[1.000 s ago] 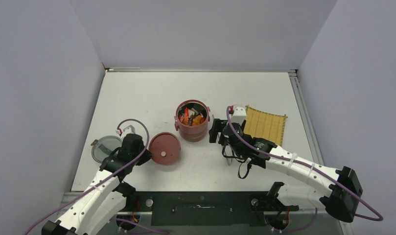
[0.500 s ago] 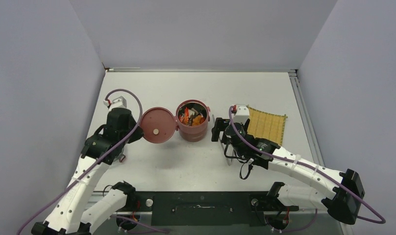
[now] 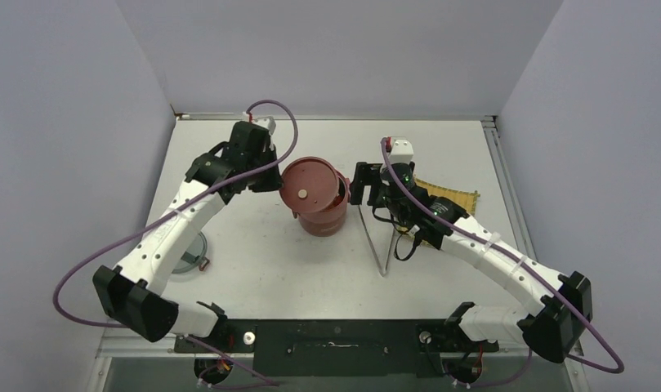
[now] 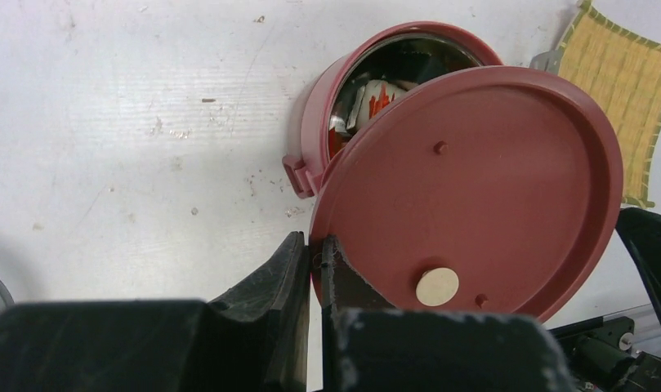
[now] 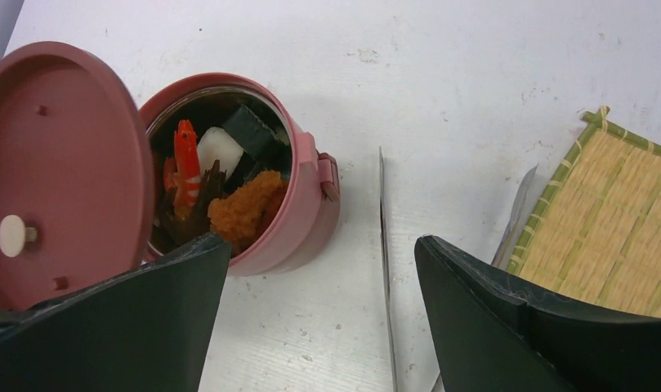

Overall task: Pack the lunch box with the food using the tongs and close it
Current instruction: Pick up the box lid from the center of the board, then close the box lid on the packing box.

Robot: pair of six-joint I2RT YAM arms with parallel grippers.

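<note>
ok so in the last second the left arm swung up from just left of the lunch box to over it, and it brought the flat round dark-red lid (image 3: 306,186) with it. The left gripper (image 4: 314,253) is pressed tight on the lid's rim, pinching it edge-on. The right arm moved up and back a bit too, and its jaws spread wider.

Right now the lid hangs tilted over the round dark-red lunch box (image 3: 320,219), covering most of the opening in the top view. The wrist views still show a gap into the shiny steel inside. I can't tell if the lid's edge actually touches the box rim. There's a small pale round button on the lid's face.

The box sits about mid-table and the food (image 5: 245,208) is in it: an orange crumbly heap, a red piece, a white chunk and some dark bits.

The right gripper (image 5: 323,241) hovers just right of the box, jaws spread wide with nothing between them. The long thin silver metal tongs (image 3: 374,241) lie flat on the white table (image 3: 253,269), between the box and the yellow square woven mat (image 5: 613,212). Their joined end points toward the arm bases.

A greyish round disc (image 3: 194,249) pokes out from under the left arm.
</note>
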